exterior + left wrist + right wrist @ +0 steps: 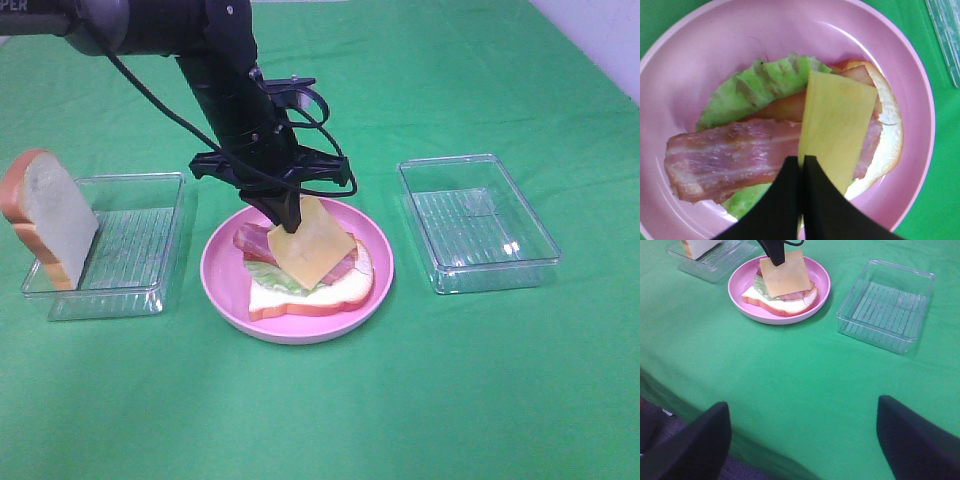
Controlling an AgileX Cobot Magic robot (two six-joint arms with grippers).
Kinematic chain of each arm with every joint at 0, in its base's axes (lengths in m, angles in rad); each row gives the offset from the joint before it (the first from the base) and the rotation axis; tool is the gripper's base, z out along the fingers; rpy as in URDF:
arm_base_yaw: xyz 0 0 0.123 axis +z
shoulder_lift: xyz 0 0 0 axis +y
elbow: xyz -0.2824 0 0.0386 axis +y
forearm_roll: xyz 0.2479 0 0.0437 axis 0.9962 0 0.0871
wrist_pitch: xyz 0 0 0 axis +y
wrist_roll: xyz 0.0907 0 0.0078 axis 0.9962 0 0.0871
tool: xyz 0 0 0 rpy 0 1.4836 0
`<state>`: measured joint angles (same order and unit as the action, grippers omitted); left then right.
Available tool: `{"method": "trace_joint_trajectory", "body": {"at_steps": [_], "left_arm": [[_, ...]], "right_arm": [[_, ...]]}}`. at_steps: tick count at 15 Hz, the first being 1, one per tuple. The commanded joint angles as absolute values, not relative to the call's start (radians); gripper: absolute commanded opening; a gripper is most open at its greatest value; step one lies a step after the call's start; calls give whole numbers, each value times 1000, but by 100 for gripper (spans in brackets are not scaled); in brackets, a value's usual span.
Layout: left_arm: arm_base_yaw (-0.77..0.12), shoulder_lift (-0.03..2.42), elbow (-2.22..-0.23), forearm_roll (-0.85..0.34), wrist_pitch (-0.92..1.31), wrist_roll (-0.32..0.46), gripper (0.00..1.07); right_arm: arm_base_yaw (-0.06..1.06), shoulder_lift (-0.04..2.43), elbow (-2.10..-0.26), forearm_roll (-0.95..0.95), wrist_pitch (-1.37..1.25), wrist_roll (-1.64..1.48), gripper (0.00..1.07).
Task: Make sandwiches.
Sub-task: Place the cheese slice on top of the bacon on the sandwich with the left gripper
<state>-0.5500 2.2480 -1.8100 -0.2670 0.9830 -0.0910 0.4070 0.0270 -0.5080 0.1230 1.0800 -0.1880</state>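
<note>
- Left gripper [287, 218]: black, reaching down over the pink plate; its jaws are pinched together on one edge of the cheese slice [312, 241], as the left wrist view shows.
- Cheese slice: thin, yellow, square; held tilted, its free end lying across the bacon, its gripped edge raised above the stack.
- Bacon strips [735, 157]: reddish-brown and pink, lying across the lettuce and partly under the cheese.
- Lettuce leaf [765, 82]: pale green, ruffled, spread on the lower bread slice and showing on both sides of the bacon.
- Lower bread slice [310, 293]: white with orange-brown crust, flat on the plate, carrying the other layers.
- Pink plate [222, 268]: round, in the middle of the green cloth [320, 410], between the two clear trays.
- Second bread slice [48, 212]: white with orange-brown crust, standing tilted on edge against the outer end of the left clear tray [140, 270].
- Right clear tray [478, 222]: ribbed floor, close beside the plate on its right.
- Right gripper [805, 437]: high over the near edge of the cloth, far from the plate; its two black fingers [690, 445] stand wide apart with only cloth between them.
</note>
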Motion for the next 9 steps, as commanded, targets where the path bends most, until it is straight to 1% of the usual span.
{"method": "trace_joint_trajectory", "body": {"at_steps": [1,2,3,4,5,6,7,9], "left_arm": [[-553,2246,-1810,-264,981,-100,18],[-553,2240,-1810,-258,981,-100,30],[-553,2234,-1810,-258,981,-100,37],[-553,2214,-1810,-257,981,-100,59],[-553,2214,-1810,-257,981,-100,59],[-553,2194,-1829,-253,986,-100,71],[-553,2183,-1860,-246,1017,-100,74],[-550,2175,-1942,-204,1109,-126,74]], "right_arm": [[406,18,-505,126,1069,-195,76],[406,18,-505,126,1069,-195,76],[406,18,-505,126,1069,-195,76],[406,18,-505,126,1069,-195,76],[406,18,-505,126,1069,-195,76],[406,18,-505,126,1069,-195,76],[406,18,-505,126,1069,-195,76],[406,18,-505,126,1069,-195,76]]}}
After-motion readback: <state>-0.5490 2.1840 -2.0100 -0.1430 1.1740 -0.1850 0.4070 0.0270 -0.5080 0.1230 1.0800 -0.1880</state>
